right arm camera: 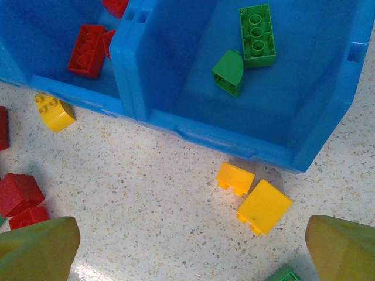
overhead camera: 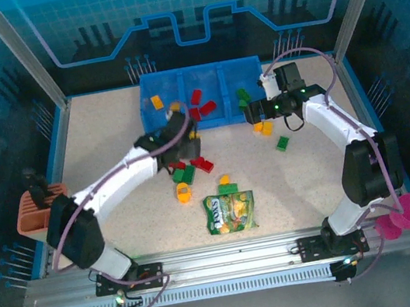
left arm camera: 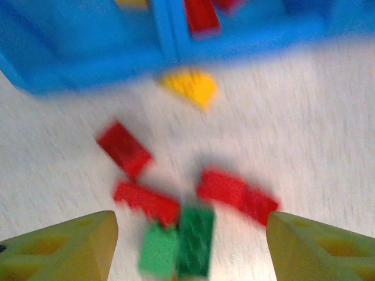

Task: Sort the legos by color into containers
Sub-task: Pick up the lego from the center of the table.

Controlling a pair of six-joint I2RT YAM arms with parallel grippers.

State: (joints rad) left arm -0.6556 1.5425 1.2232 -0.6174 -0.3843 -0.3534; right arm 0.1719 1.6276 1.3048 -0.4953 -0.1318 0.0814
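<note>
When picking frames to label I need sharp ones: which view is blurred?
Left wrist view: heavily blurred, red legos and blue tray smeared. Right wrist view: sharp, studs clear on the green lego. Top external view: sharp, evenly lit.

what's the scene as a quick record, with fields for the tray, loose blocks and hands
tray: wide low blue plastic tray, three compartments side by side
left compartment: yellow-orange plastic block
middle compartment: red plastic blocks
right compartment: two green plastic blocks
loose by tray: two yellow blocks on the table, just outside the right compartment's front wall
left hand: open, empty, over loose red blocks and loose green blocks
right hand: open, empty
</note>
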